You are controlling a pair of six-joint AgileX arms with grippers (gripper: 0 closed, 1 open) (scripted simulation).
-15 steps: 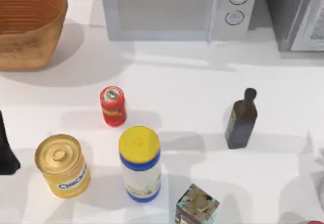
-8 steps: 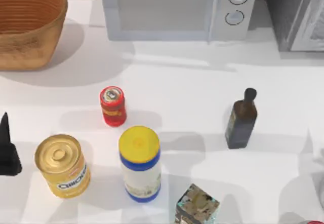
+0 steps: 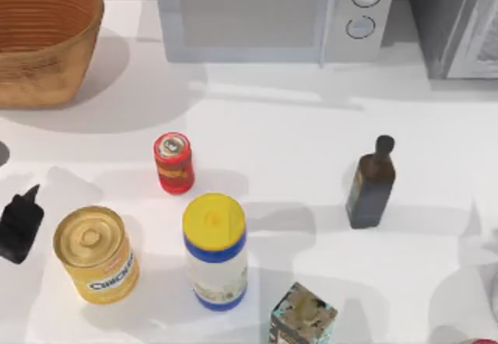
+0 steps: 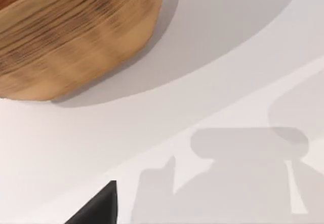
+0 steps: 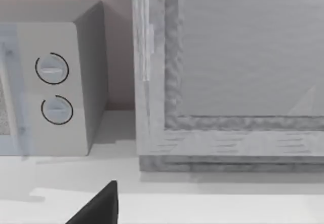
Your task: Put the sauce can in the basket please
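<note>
The sauce can [image 3: 173, 163], small and red with a silver top, stands upright on the white table left of centre. At the far left corner sits the woven orange-brown basket [image 3: 47, 40], and the left wrist view shows its ribbed wall [image 4: 76, 36] close by. My left gripper [image 3: 19, 223] is a black shape at the table's left edge, well left of the sauce can and nearer the front, touching nothing. A black part of my right gripper [image 5: 98, 206] shows at the edge of the right wrist view, facing the grey appliance.
A gold chicken can [image 3: 95, 254] and a white bottle with a yellow lid [image 3: 215, 250] stand in front of the sauce can. A dark bottle [image 3: 371, 182] is at the right and a patterned box [image 3: 302, 317] at the front. The microwave [image 3: 272, 13] and a grey appliance [image 3: 459, 21] line the back.
My left gripper has come a little farther in from the left edge and turned. The cans, bottles and basket have not moved.
</note>
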